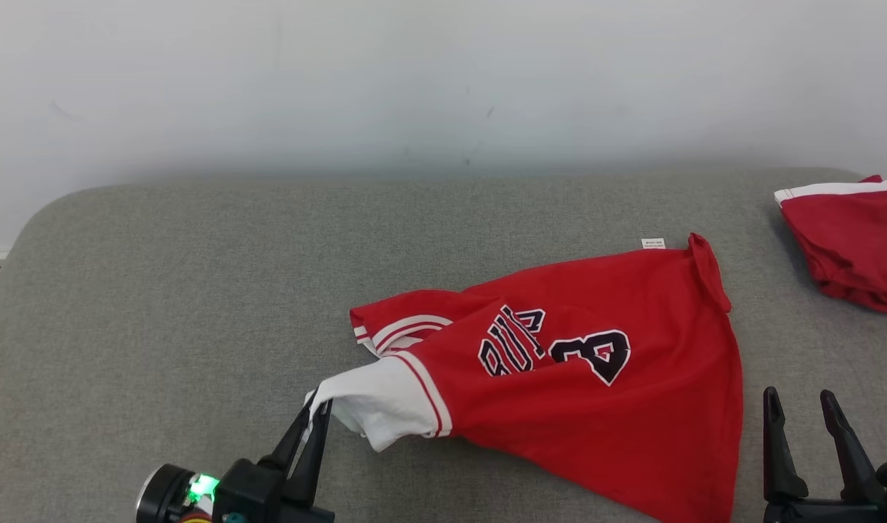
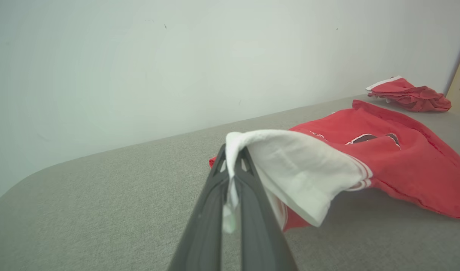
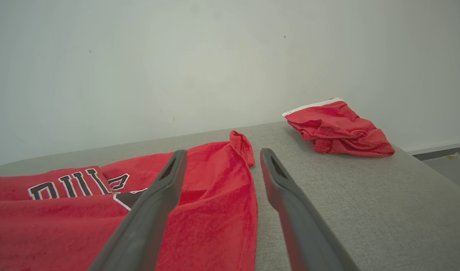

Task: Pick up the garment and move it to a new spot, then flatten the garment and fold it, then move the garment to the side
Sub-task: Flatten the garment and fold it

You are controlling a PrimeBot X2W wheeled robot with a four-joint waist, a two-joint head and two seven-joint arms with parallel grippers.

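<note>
The garment (image 1: pixel 603 378) is a red jersey with black lettering and a white sleeve, lying crumpled on the grey padded surface (image 1: pixel 196 290). My left gripper (image 1: pixel 317 408) is shut on the tip of the white sleeve (image 1: pixel 374 399) at the lower left, lifting it a little. In the left wrist view the sleeve (image 2: pixel 290 165) drapes over the closed left gripper (image 2: pixel 233 154). My right gripper (image 1: pixel 801 399) stands open at the lower right, just beside the jersey's near right hem. In the right wrist view the right gripper (image 3: pixel 220 160) holds nothing, with the jersey (image 3: pixel 199 210) under its left finger.
A second red garment (image 1: pixel 850 240) with a white band lies bunched at the far right edge of the surface, also seen as the bunched red cloth (image 3: pixel 337 128). A pale wall (image 1: pixel 443 80) rises behind. The surface's left end is rounded.
</note>
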